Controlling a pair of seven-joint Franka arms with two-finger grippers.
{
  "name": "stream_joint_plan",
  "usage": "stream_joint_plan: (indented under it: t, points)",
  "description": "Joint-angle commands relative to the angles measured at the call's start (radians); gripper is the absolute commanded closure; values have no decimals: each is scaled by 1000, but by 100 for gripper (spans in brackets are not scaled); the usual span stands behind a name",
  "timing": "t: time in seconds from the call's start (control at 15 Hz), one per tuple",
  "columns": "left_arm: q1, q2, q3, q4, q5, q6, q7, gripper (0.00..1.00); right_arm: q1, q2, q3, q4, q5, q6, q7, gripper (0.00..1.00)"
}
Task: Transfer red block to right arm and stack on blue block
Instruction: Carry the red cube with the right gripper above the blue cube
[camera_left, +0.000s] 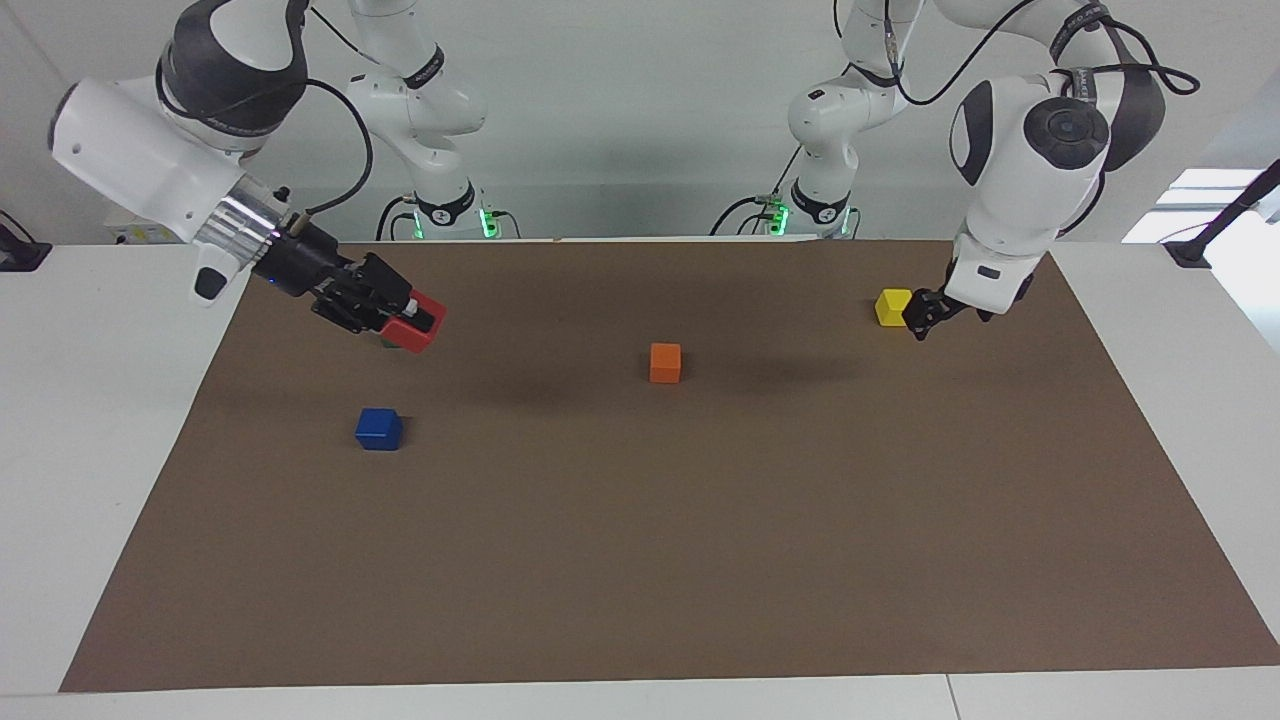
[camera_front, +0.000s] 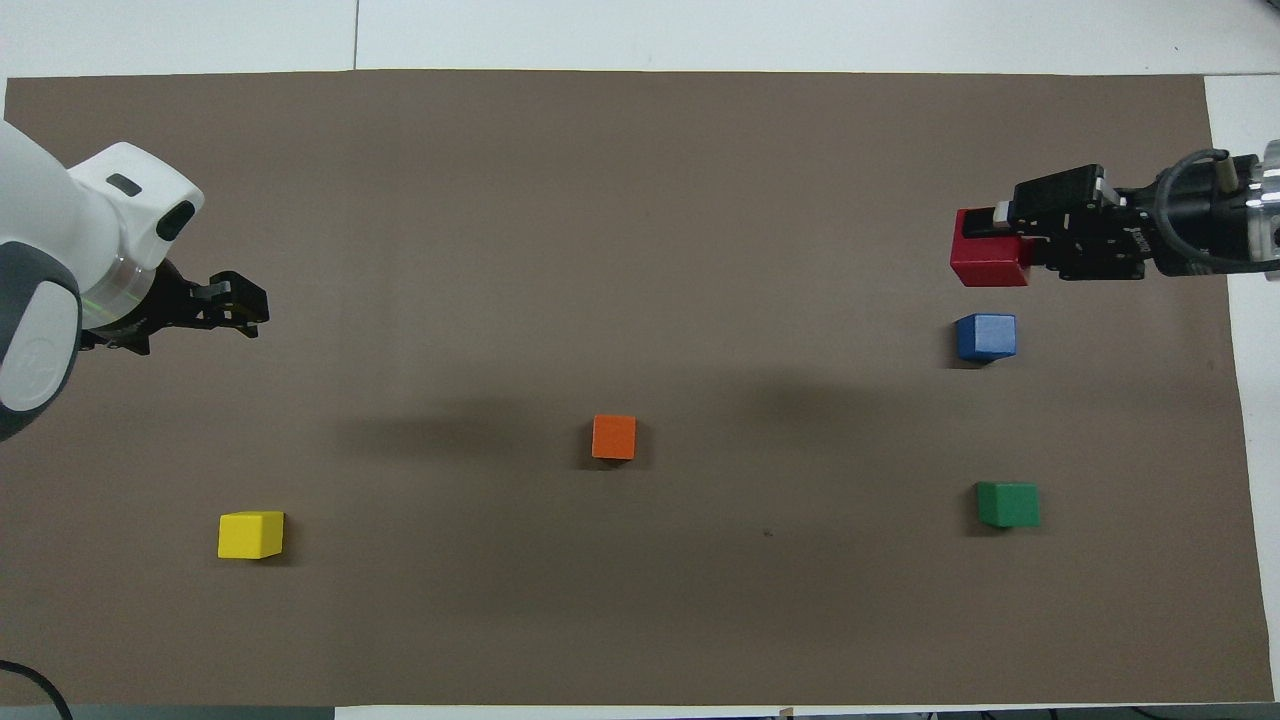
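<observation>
We see the right gripper (camera_left: 405, 318) up in the air at the right arm's end of the mat (camera_left: 640, 560), clamped on the red block (camera_left: 414, 331), its fingers (camera_front: 1010, 212) pinching the cube's sides. The blue block (camera_left: 379, 428) sits on the mat just beside the spot under it, with nothing stacked on it. A green block (camera_front: 1008, 503) lies nearer the robots than the blue one. The orange block (camera_left: 665, 362) rests mid-mat. Toward the left arm's end, the yellow block (camera_left: 893, 306) stands close to the robots, and the left gripper (camera_left: 925, 322) hangs high above the mat, well farther from the robots than the block, holding nothing; its jaws stand spread wide.
</observation>
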Motion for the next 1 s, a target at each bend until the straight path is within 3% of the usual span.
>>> stream_joint_plan:
  t: [0.0,0.13,0.2,0.4,0.6,0.93]
  points:
    - [-20,-47,2,-55,-24,-29,31,0,-11,-41,7,11,-230,-42,43,100]
    - [-21,-130,5,-101,-56,-31,59,0,-6,-52,11,13,-461,-44,66,100]
    - [-23,-154,5,-112,-78,-37,77,0,-8,-52,11,11,-518,-47,66,100]
    - [-81,-167,37,-121,-104,-76,99,0,-9,-53,10,7,-562,-77,63,100]
    - [-306,-158,300,-112,-150,-14,105,0,0,-61,11,-16,-619,-75,78,100]
    - [-328,-146,321,-100,-149,-13,210,0,17,-21,18,-73,-717,5,86,100]
